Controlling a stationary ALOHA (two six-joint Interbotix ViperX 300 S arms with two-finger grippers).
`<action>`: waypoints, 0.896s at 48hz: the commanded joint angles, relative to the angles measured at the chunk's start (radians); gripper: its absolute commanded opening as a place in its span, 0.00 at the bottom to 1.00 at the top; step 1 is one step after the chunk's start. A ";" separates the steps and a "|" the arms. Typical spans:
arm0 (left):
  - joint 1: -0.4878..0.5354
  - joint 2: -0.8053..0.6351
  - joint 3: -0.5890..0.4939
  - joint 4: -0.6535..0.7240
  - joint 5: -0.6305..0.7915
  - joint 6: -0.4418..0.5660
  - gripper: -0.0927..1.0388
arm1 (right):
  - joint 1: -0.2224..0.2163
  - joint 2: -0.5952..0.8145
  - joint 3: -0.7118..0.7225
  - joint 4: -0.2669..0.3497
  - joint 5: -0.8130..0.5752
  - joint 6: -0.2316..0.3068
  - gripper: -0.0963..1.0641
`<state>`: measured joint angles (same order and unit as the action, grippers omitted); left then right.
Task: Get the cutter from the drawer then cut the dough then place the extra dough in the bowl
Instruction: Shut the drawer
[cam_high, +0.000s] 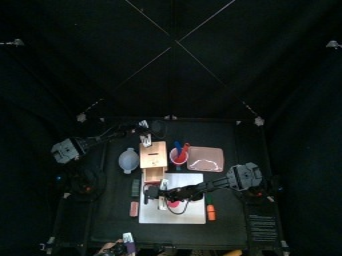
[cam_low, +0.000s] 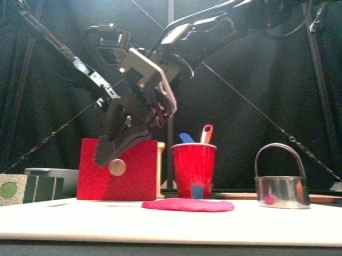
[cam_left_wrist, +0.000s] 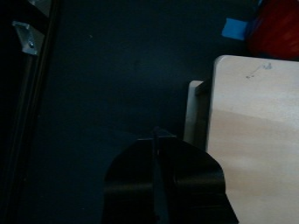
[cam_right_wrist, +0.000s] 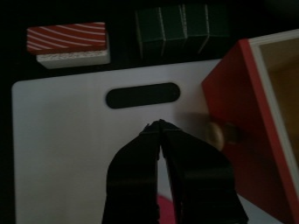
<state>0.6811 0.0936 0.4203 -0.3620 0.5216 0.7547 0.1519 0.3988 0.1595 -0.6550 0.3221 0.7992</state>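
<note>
The pale wooden box (cam_high: 154, 153) stands behind the white cutting board (cam_high: 187, 183), and its red drawer front (cam_low: 120, 170) looks pulled out over the board's edge. A flat pink dough disc (cam_low: 187, 205) lies on the board. To its right stands the metal cutter (cam_low: 281, 180), upright, with nothing holding it. My right gripper (cam_right_wrist: 158, 129) hangs shut just above the board, close to the drawer's knob (cam_right_wrist: 216, 133). Beside the box's left side (cam_left_wrist: 251, 114), over the black table, my left gripper (cam_left_wrist: 158, 133) is shut and holds nothing. The blue-grey bowl (cam_high: 127, 160) sits left of the box.
A red cup (cam_low: 194, 168) with two toy knives stands right of the box, with the pink tray (cam_high: 207, 157) beyond it. A red-and-white toy (cam_right_wrist: 66, 44) and a dark green sushi roll (cam_right_wrist: 176, 31) lie off the board's left edge.
</note>
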 joint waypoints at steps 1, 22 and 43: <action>-0.002 0.002 -0.034 0.000 0.000 0.006 0.42 | -0.020 -0.020 -0.029 -0.003 0.006 -0.003 0.19; -0.031 0.032 -0.069 -0.005 0.002 0.051 0.42 | -0.069 -0.012 -0.038 -0.021 0.006 -0.008 0.19; -0.058 0.057 -0.094 -0.020 0.003 0.055 0.42 | -0.097 -0.003 -0.040 -0.031 0.006 -0.008 0.19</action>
<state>0.6305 0.1626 0.3559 -0.3774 0.5262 0.8084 0.0813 0.4203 0.1396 -0.6811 0.3267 0.7931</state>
